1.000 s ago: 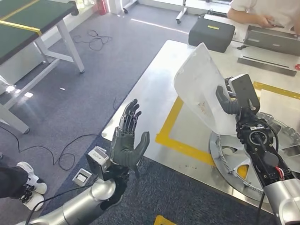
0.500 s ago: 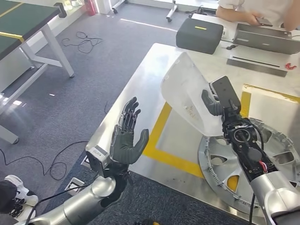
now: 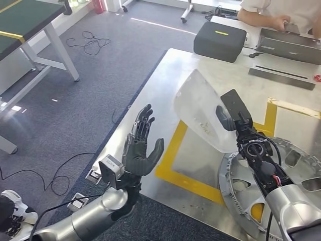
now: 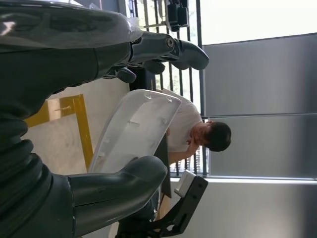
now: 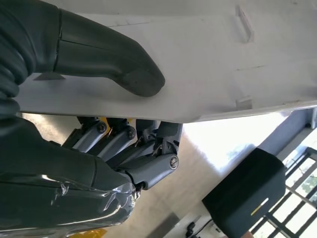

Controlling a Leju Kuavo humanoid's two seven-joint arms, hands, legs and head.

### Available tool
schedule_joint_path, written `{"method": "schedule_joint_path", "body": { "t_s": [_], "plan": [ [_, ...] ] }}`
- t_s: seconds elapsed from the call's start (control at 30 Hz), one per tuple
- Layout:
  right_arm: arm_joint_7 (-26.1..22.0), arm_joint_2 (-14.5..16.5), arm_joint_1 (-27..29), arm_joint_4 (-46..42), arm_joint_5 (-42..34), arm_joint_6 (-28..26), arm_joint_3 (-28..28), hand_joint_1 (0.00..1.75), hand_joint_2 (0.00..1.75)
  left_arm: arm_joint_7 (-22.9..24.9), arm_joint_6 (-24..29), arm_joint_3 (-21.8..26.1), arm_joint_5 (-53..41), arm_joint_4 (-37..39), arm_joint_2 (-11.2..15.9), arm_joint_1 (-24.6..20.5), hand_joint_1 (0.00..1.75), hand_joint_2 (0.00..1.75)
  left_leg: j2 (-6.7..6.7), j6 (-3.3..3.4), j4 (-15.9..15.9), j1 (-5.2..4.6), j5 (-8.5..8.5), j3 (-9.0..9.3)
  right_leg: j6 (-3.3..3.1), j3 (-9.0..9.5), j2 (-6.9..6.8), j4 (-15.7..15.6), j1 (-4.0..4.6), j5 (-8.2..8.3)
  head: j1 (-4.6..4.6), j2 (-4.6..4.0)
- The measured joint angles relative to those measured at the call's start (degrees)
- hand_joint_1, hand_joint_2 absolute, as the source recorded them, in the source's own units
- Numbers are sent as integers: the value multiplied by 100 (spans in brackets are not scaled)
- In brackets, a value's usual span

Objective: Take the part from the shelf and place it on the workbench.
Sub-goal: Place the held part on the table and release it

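Note:
The part is a curved translucent white plastic panel (image 3: 200,110), held tilted in the air above the steel workbench (image 3: 166,85). My right hand (image 3: 227,119) grips its near edge, thumb on top and fingers beneath, as the right wrist view shows the panel (image 5: 209,64) between thumb (image 5: 112,54) and fingers (image 5: 149,148). My left hand (image 3: 140,148) is raised at the workbench's near left edge, upright with fingers spread, holding nothing. In the left wrist view the panel (image 4: 134,129) hangs beyond the hand's thumb (image 4: 112,188).
A silver wheel cover (image 3: 299,170) lies on the workbench inside a yellow taped frame (image 3: 181,175), under my right arm. A black case (image 3: 219,40) and grey boxes (image 3: 291,45) stand at the far edge, where a person (image 3: 280,12) sits. Green tables (image 3: 34,20) stand left.
The camera has shifted, so the whole scene sits differently. The panel and right hand are lower and closer to the workbench. The left hand stays open in the same pose.

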Motion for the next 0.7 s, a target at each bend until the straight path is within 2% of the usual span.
{"method": "schedule_joint_path", "body": {
  "t_s": [0.03, 0.1, 0.17, 0.23, 0.47, 0.7],
  "plan": [
    [5, 5, 12, 38, 14, -6, 17, 175, 175, -5, 3, -9, 4, 4, 2, -2, 0, 175, -4, -4, 22, -20, -20, -7, -17, 64, 5, -120, 0, 18, -3, 0],
    [11, 14, 50, 113, 37, -14, 42, 175, 175, -14, 9, -29, 12, 11, 9, 1, 0, 175, -7, 23, 44, -32, -36, -12, -37, 96, 20, -145, 6, 7, -15, 0],
    [14, 17, 73, 184, 60, -19, 62, 87, 175, -26, 15, -44, 19, 24, 16, 2, 0, 175, 2, 40, 37, -24, -38, 1, -46, 103, 37, -151, 19, 6, -19, 0],
    [16, 20, 86, 243, 73, -22, 88, 0, 175, -33, 19, -56, 27, 38, 21, 0, 0, 175, 15, 19, 15, -21, -33, 18, -66, 104, 49, -151, 27, 5, -21, 0],
    [-4, 20, 161, 361, 50, -26, 109, 0, 175, -28, 18, -70, 62, 83, 27, -3, 0, 175, 20, -38, -23, -18, -26, 43, -105, 106, 52, -149, 29, -8, -21, 0],
    [-174, 20, 197, 416, -151, -14, 103, 0, 175, -30, 28, -73, 51, 103, 27, -2, 0, 175, 22, -63, -25, -18, -36, 45, -110, 110, 50, -151, 24, -13, -20, 0]
  ]
}}
